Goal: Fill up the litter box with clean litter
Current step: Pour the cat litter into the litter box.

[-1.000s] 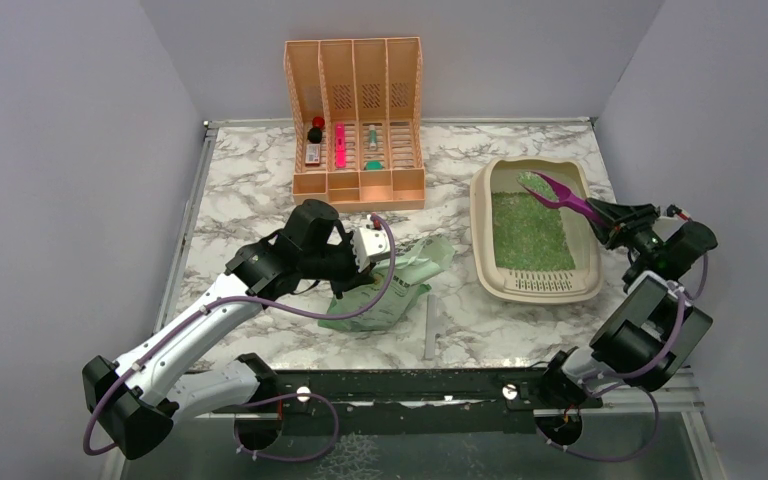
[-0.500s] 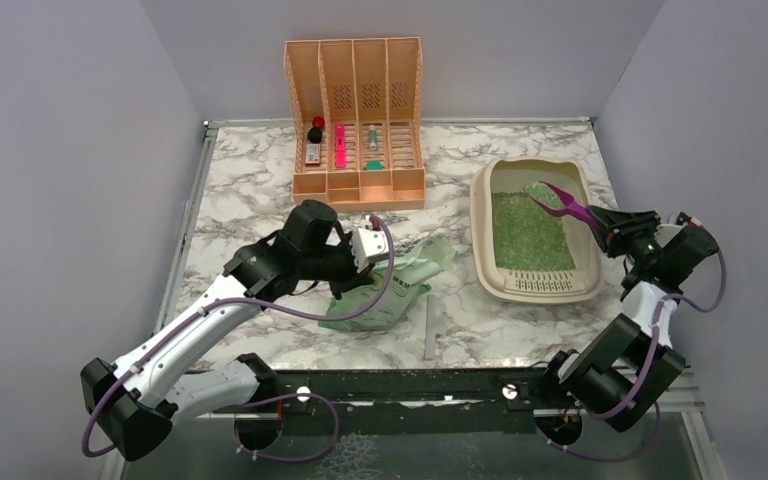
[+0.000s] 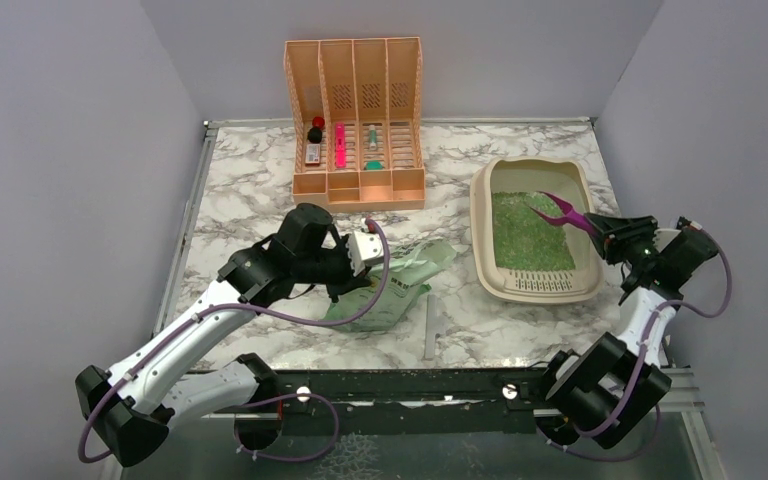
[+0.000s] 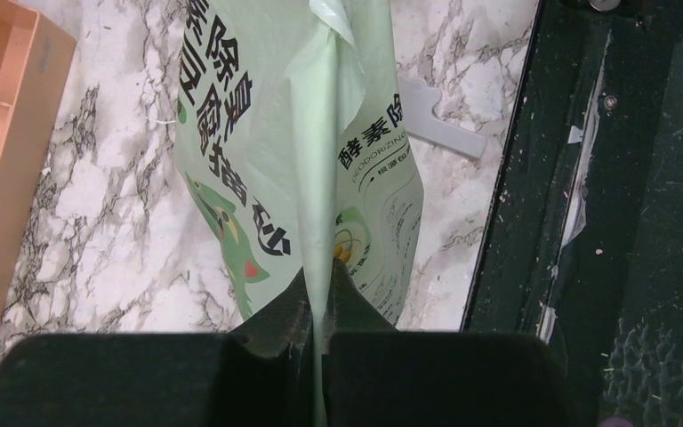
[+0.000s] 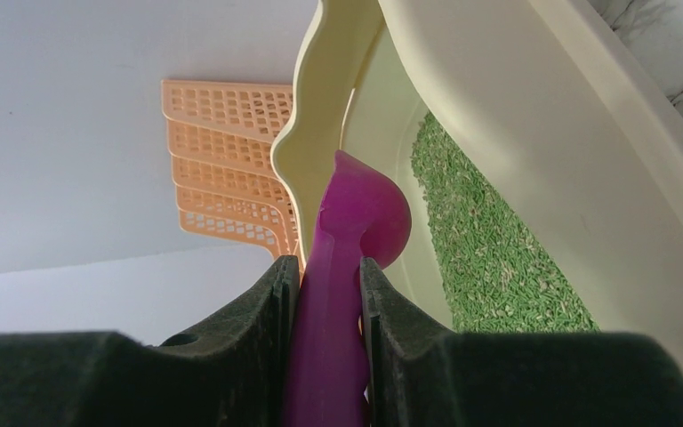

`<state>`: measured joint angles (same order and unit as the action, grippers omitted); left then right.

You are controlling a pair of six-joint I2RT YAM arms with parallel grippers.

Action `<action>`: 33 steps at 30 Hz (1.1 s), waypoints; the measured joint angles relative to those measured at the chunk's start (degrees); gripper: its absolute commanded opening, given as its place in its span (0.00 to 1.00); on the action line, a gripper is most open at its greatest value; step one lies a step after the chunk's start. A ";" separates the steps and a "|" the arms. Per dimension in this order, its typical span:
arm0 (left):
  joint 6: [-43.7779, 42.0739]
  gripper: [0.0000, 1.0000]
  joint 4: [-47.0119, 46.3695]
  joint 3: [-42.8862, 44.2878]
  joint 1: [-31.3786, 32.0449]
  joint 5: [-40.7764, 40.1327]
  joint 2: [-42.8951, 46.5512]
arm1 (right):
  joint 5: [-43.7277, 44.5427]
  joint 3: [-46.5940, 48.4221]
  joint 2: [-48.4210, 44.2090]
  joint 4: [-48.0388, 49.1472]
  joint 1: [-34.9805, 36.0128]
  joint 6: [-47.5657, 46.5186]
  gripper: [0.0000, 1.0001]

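Note:
The beige litter box [image 3: 481, 222] sits at the right of the marble table, a slotted grille at its near end. Clean litter [image 3: 526, 235], green granules, covers its floor; the right wrist view shows the same litter [image 5: 498, 258] below the box wall [image 5: 534, 116]. My right gripper [image 3: 603, 228] is shut on the handle of a purple scoop [image 3: 560, 212], whose head hangs over the litter. Seen from the wrist, the scoop [image 5: 356, 222] fills the right gripper [image 5: 329, 267]. My left gripper [image 3: 352, 280] is shut on a fold of the pale green bag [image 3: 405, 278]. In the left wrist view the bag [image 4: 258, 133] runs up from the left gripper [image 4: 320, 280].
A peach slatted file organizer [image 3: 355, 120] with markers and small items stands at the back centre. A grey strip [image 3: 428, 328] lies near the front edge beside the bag. A black rail [image 3: 410, 385] runs along the near edge. Grey walls close both sides.
My right gripper has drawn the scoop slightly nearer, still over the box's far part, and the right arm's elbow has moved. The left arm has barely shifted, the bag in its grip.

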<state>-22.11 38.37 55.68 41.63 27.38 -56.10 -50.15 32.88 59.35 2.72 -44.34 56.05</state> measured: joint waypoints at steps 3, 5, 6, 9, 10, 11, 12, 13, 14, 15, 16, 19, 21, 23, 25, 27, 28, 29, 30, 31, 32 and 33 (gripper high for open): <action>0.00 0.00 0.02 -0.11 0.00 0.00 0.20 | 0.39 1.81 1.73 -0.31 0.00 0.02 0.01; 0.00 0.00 0.04 -0.15 0.00 0.00 0.35 | 1.05 3.65 3.08 -0.26 0.00 0.09 0.01; 0.00 0.00 0.02 -0.20 0.00 0.00 0.39 | 1.22 4.46 3.76 -0.09 0.00 0.28 0.01; 0.00 0.00 0.02 -0.22 0.00 0.00 0.42 | 1.27 6.47 5.70 0.48 0.00 0.83 0.01; 0.00 0.00 0.02 -0.22 0.00 0.00 0.46 | 1.29 6.78 6.19 0.66 0.00 0.92 0.01; 0.02 0.00 0.02 -0.24 0.00 -0.04 0.55 | 1.27 6.93 6.51 0.66 0.00 0.98 0.01; 0.02 0.00 0.04 -0.31 0.00 -0.04 0.68 | 1.29 6.93 6.67 0.63 0.00 1.05 0.01; 0.02 0.00 0.09 -0.35 0.00 -0.07 0.81 | 1.29 6.93 6.69 0.61 0.00 1.07 0.01; 0.04 0.00 0.09 -0.42 0.00 -0.07 0.92 | 1.29 6.93 6.69 0.63 0.00 1.09 0.01; 0.04 0.00 0.11 -0.50 0.00 -0.11 1.09 | 1.27 6.93 6.69 0.63 0.00 1.09 0.01; 0.04 0.00 0.11 -0.59 0.00 -0.15 1.31 | 1.27 6.91 6.69 0.63 0.00 1.11 0.01; 0.02 0.00 0.33 -0.66 0.00 -0.20 1.66 | 1.25 6.80 6.58 0.59 0.00 1.05 0.01; 0.02 0.00 0.33 -0.63 0.00 -0.22 1.66 | 1.27 6.58 6.16 0.17 0.00 0.81 0.01; 0.02 0.00 0.35 -0.63 0.00 -0.22 1.66 | 1.25 5.99 5.33 -0.35 0.00 0.63 0.01; 0.04 0.00 0.35 -0.63 0.00 -0.24 1.66 | 1.25 4.81 4.11 -0.68 0.00 0.50 0.01; 0.04 0.00 0.33 -0.63 0.00 -0.22 1.66 | 1.25 3.30 2.67 -1.25 0.00 0.37 0.01; 0.07 0.00 0.33 -0.63 0.00 -0.24 1.66 | 1.25 2.64 1.90 -1.88 0.00 0.22 0.01; 0.07 0.00 0.33 -0.66 0.00 -0.22 1.68 | 1.22 2.16 1.11 -2.75 0.00 -0.07 0.01; 0.09 0.00 0.33 -0.66 0.00 -0.22 1.68 | 1.22 1.60 0.26 -3.65 0.00 -0.50 0.01; 0.09 0.00 0.33 -0.68 0.00 -0.22 1.70 | 1.22 1.42 -0.09 -4.15 0.00 -0.66 0.01; 0.09 0.00 0.31 -0.74 0.00 -0.22 1.77 | 1.22 1.22 -0.66 -5.03 0.00 -0.96 0.01; 0.09 0.00 0.31 -0.79 0.00 -0.22 1.88 | 1.22 1.09 -1.14 -6.03 0.00 -1.36 0.01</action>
<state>-22.02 38.68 54.89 41.63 27.16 -54.22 -48.93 33.98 58.22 -3.31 -44.34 54.70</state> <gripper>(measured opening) 0.018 0.315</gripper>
